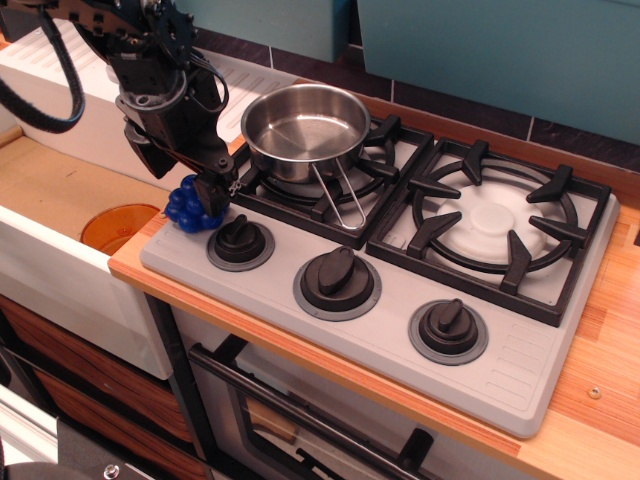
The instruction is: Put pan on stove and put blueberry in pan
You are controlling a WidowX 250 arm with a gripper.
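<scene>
The shiny steel pan (305, 128) stands empty on the left burner of the light grey stove (500, 350), its wire handle pointing toward the front. The blueberry (190, 208), a cluster of deep-blue balls, lies on the stove's front left corner, just left of the left knob. My gripper (210, 190) hangs directly over the blueberry, one dark finger touching its right side. The other finger is hidden, so I cannot tell whether the jaws have closed on it.
Three black knobs line the stove's front: left (240, 240), middle (337, 280) and right (447, 328). The right burner (495, 220) is bare. A white sink (60, 270) with an orange disc (118, 225) in it lies to the left. Teal wall panels stand behind.
</scene>
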